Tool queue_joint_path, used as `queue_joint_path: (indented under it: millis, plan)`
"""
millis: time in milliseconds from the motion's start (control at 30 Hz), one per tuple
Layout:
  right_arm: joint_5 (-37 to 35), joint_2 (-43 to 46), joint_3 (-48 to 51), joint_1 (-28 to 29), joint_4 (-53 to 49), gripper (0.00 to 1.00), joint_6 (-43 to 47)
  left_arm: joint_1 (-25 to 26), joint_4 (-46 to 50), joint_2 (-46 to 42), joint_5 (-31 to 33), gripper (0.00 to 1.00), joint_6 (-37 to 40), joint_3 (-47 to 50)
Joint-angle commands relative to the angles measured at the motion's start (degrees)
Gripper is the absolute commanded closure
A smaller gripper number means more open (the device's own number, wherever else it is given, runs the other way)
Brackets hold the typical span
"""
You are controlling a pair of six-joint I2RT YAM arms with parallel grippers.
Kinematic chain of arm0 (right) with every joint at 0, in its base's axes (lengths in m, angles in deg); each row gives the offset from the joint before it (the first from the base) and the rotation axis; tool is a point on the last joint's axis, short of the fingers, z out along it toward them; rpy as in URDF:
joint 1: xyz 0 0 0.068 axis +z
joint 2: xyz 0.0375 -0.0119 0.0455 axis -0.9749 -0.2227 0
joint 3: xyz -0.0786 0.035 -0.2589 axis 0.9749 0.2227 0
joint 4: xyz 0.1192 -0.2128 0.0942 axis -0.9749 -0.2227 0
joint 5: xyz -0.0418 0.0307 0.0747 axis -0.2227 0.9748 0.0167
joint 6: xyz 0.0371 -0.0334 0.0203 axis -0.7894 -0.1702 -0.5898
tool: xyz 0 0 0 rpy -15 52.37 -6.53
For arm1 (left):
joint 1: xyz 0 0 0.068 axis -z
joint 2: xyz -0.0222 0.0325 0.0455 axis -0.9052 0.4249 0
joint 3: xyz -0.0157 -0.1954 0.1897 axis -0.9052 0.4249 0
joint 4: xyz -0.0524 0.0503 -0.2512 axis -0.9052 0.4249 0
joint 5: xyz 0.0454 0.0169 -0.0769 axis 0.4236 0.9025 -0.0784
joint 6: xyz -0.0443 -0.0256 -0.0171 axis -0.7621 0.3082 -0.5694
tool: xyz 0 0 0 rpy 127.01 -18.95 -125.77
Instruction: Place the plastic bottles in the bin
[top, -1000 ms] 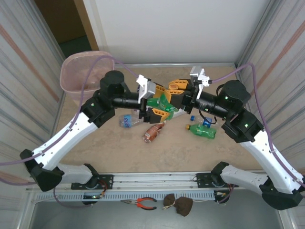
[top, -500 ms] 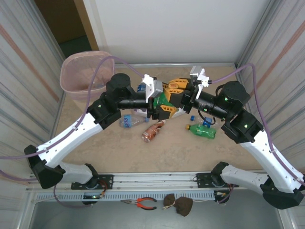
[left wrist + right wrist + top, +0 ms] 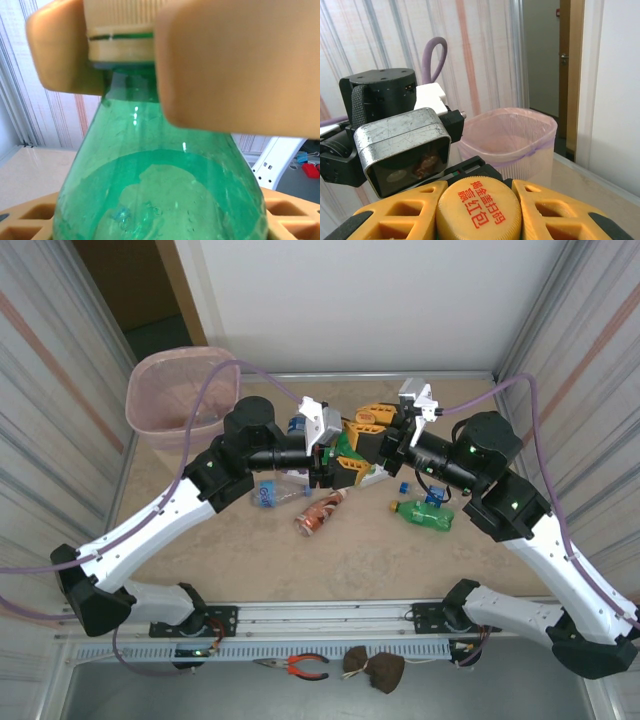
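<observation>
Right end effector (image 3: 478, 192) is clamped on the orange cap (image 3: 479, 215) of the green bottle (image 3: 160, 190), mid-desk (image 3: 300, 560). Left end effector (image 3: 335, 468) fingers (image 3: 30, 225) flank the bottle body. Contact is unclear, so can't tell if it's gripping. Pink bin (image 3: 165, 390) sits far-left, well apart. Brown bottle (image 3: 320, 512) lies on the desk.

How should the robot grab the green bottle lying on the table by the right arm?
Probably from straight above, around the middle of the green bottle. It lies flat on the table, its length running left to right, so jaws can close on its near and far sides.
</observation>
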Motion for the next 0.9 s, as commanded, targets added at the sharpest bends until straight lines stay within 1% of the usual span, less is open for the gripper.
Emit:
queue_joint_path:
  millis: [0,167,300,500,600,733,867]
  plan:
    - [-1.07,1.08,-0.08,0.80,1.82,0.70,1.29,0.49,-1.97,-1.40,0.52,0.40,-0.48,0.53]
    - [-1.52,1.09,0.16,0.82,1.73,0.69,1.49,0.53,-1.89,-1.43,0.77,0.44,-0.27,0.41]
    - [-2.13,1.41,0.35,0.92,1.56,0.60,1.63,0.49,-1.72,-1.44,1.34,0.46,-0.25,0.42]
    - [-3.27,2.61,0.79,0.96,0.87,0.31,1.78,0.49,-0.04,-1.49,2.99,0.47,0.51,-0.36]
    - [-4.12,3.69,1.06,0.94,0.17,0.22,1.75,0.22,1.38,-1.53,4.21,0.47,0.92,-0.96]
    - [-5.71,5.10,1.54,0.93,-0.70,0.18,2.06,-0.95,4.60,-1.53,6.29,0.47,1.28,-2.30]
    - [-8.07,6.41,1.76,0.95,-1.93,0.17,2.90,-3.73,9.44,-1.72,9.28,0.48,1.24,-4.64]
